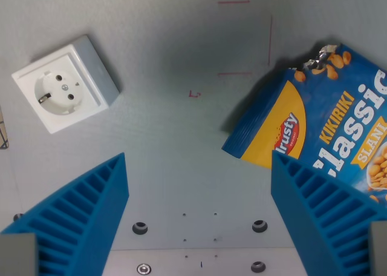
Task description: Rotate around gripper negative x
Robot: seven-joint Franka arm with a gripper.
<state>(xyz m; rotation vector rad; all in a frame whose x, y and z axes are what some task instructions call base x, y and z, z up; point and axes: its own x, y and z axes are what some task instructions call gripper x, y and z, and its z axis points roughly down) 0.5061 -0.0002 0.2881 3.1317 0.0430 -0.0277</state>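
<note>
The gripper (199,197) stands wide open, holding nothing, bare grey table (181,137) between its blue fingers (91,209). The right finger overlaps the snack bag (326,112), cut off at the right edge. A white socket (63,85) lies far left, well apart.

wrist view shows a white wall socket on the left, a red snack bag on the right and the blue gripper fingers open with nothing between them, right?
Not quite: the snack bag is blue with a yellow panel, not red. The wrist view shows the rest as you say: the white wall socket lies at the wrist view's left, and the gripper has its blue fingers open with nothing between them.
</note>
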